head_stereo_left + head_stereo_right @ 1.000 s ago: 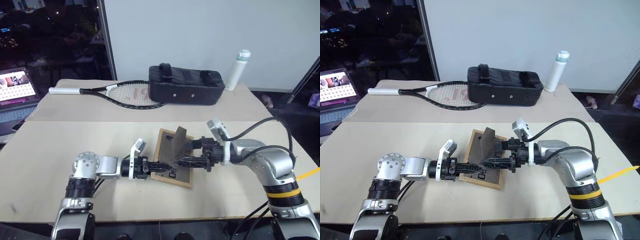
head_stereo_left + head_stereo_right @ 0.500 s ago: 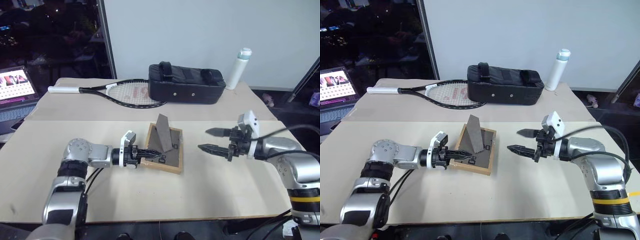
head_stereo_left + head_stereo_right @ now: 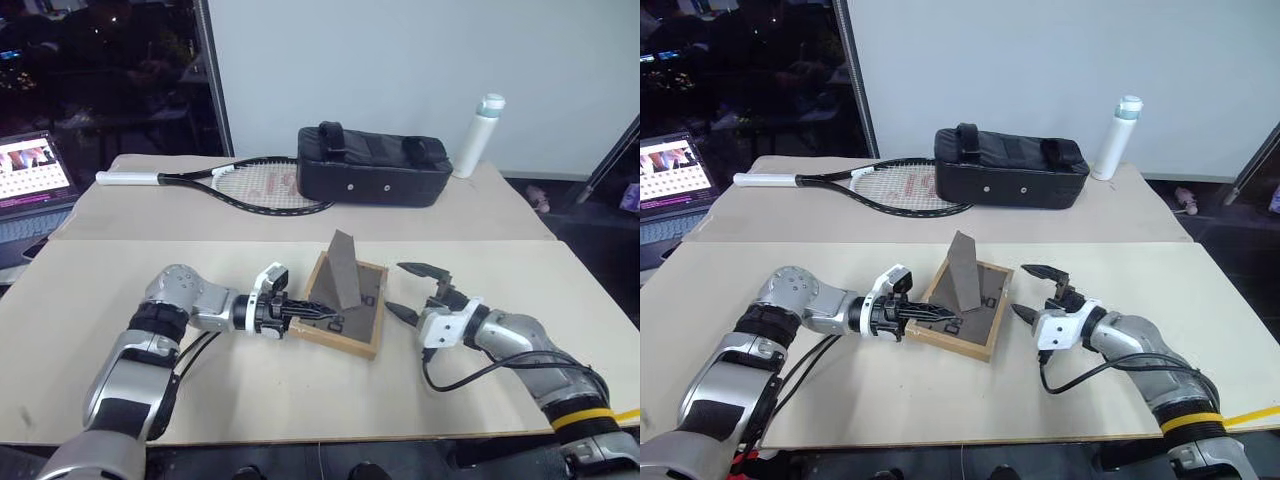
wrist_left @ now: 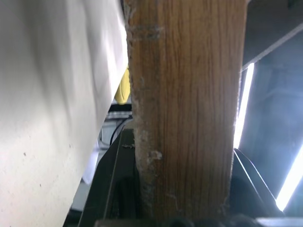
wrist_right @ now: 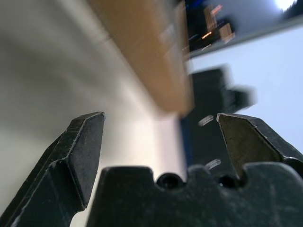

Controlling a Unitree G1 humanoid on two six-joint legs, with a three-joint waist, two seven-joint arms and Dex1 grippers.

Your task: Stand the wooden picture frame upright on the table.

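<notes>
The wooden picture frame (image 3: 348, 315) is clamped at its near left edge by the left tool (image 3: 302, 311), whose two black fingers are together on the light wood; the left wrist view shows that wood edge (image 4: 184, 109) standing between them. The frame lies back side up on the table (image 3: 300, 400), a little tilted, and its dark fold-out stand (image 3: 341, 270) sticks up from the back just beyond the left tool. The right tool (image 3: 412, 290) is just beside the frame's right edge, its fingers wide apart and holding nothing, with the frame's edge ahead of them in the right wrist view.

I judge the task is about halfway: the stand is already unfolded, but the frame is not yet raised on its lower edge and released.

Farther away from both tools, on the far panel, are a black bag (image 3: 372, 167), a tennis racket (image 3: 225, 186) and a white bottle (image 3: 477, 137). A laptop screen (image 3: 35, 170) glows beyond the left arm. I cannot read any brand or writing.
</notes>
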